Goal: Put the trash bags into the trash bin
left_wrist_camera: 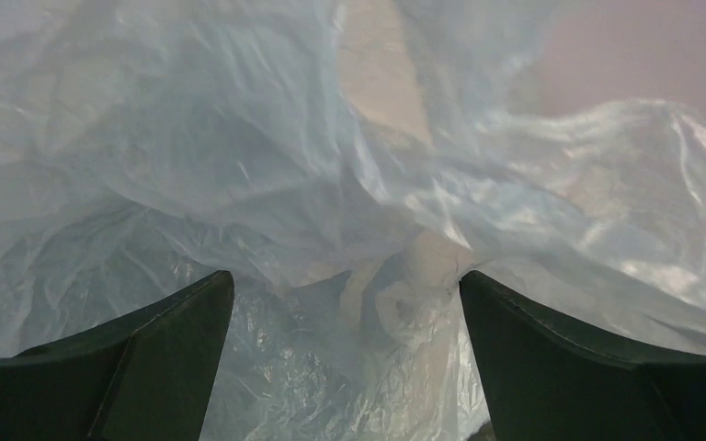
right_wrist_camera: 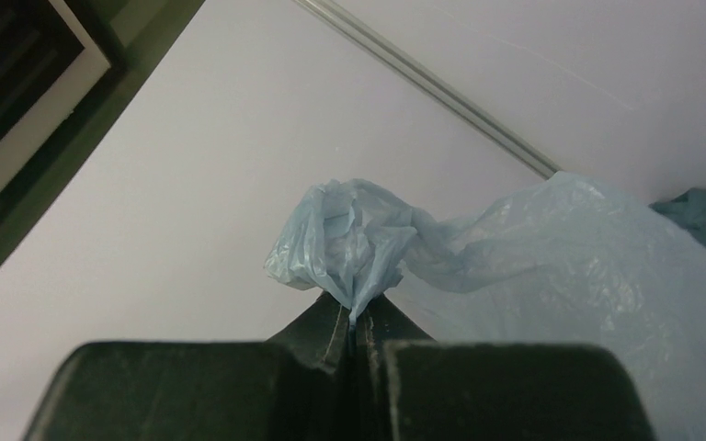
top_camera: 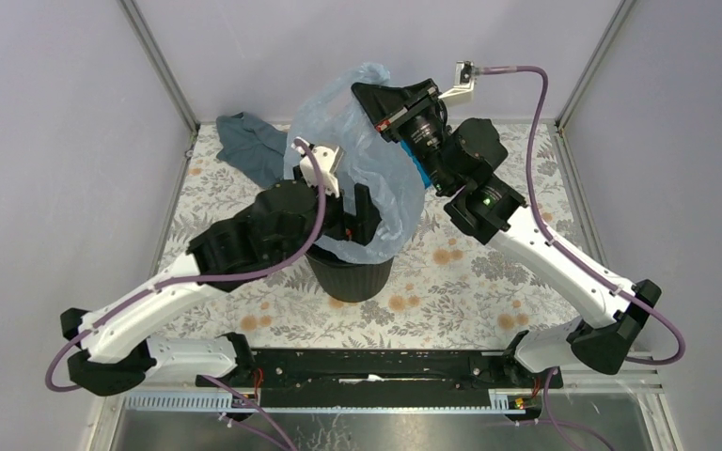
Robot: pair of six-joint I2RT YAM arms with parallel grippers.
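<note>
The right fingers (right_wrist_camera: pixel 317 335) pinch a bunched corner of the trash bag (top_camera: pixel 381 160) — held high, its lower end at the trash bin (top_camera: pixel 353 277). The left fingers (left_wrist_camera: pixel 147 358) stand apart, film between them.

Bin (top_camera: pixel 353 278): rim and mouth are covered from above by the bag (top_camera: pixel 381 183) and the left arm (top_camera: pixel 263 230); only the near wall is seen. Whether film reaches inside the bin cannot be told.

Grey-blue cloth (top_camera: pixel 244 141), behind the bin to the left: near edge is masked by the bag.

Teal cloth (top_camera: pixel 421 171), behind the bin to the right: only a sliver is seen.

Left gripper (left_wrist_camera: pixel 345 280): finger bases are cut off by the lower edge.
</note>
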